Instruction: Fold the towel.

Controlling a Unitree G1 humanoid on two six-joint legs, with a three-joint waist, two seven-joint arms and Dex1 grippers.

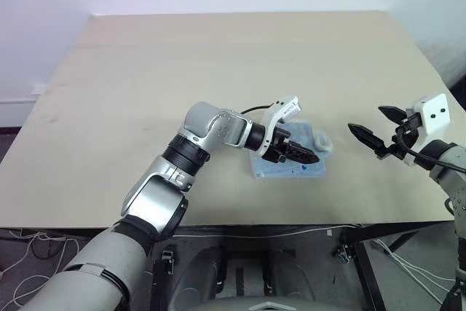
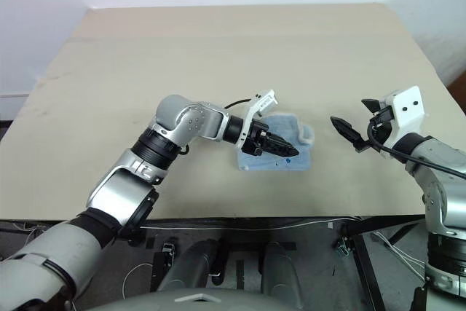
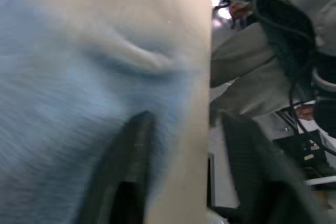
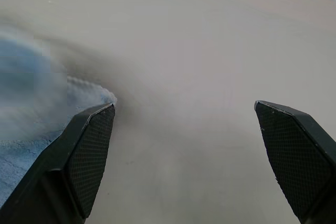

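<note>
Light blue terry cloth, the towel (image 2: 280,145), is seen lying as a small folded rectangle near the front edge of the pale wooden worktop (image 2: 218,56), its pile fluffy and a white loop visible at its far right corner. The left hand (image 2: 280,146) is placed over the towel with its black fingers parted and nothing gripped. The right hand (image 2: 358,130) is held well apart to the right, fingers spread wide and empty. The fold is judged largely made; the next move is judged to call for pressing flat or regrasping an edge.
</note>
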